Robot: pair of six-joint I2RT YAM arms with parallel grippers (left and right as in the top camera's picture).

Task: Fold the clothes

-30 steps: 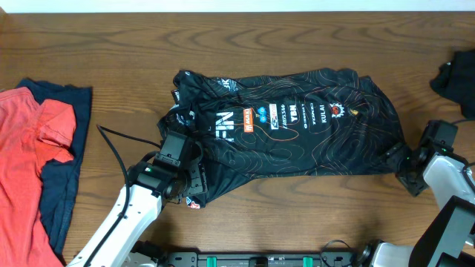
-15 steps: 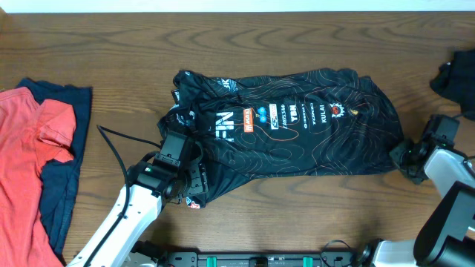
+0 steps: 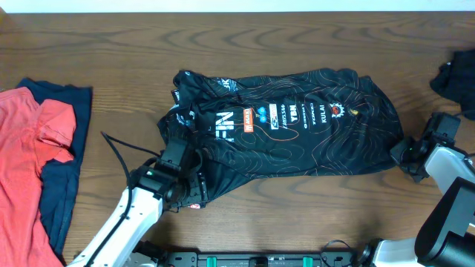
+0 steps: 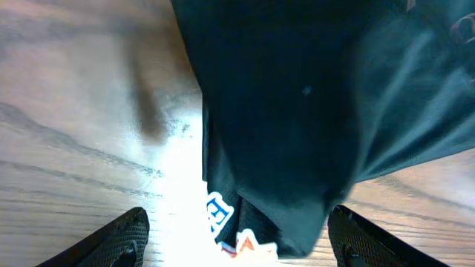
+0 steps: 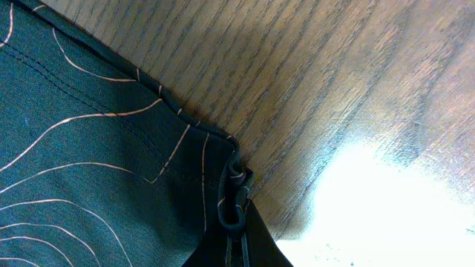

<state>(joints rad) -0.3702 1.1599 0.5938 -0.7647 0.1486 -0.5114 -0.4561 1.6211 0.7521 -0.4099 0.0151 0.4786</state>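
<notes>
The jersey (image 3: 312, 148) lies rumpled at the centre of the tabletop (image 3: 297, 44). The right jaws are pressed together, pinching its hem corner at 3 o'clock. The left jaws stand spread over its bunched 8 o'clock corner, with cloth between them. A red top (image 3: 30, 170) lies on a navy top (image 3: 78, 133) at 9 o'clock.

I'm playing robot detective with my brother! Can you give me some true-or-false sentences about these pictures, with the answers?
1. The black jersey lies on the wooden table. True.
2. The right gripper is wide open. False: it is shut on the jersey's corner.
3. The red top lies over the navy top. True.
4. The left gripper pinches the red top. False: it is open, at the jersey's edge.
</notes>
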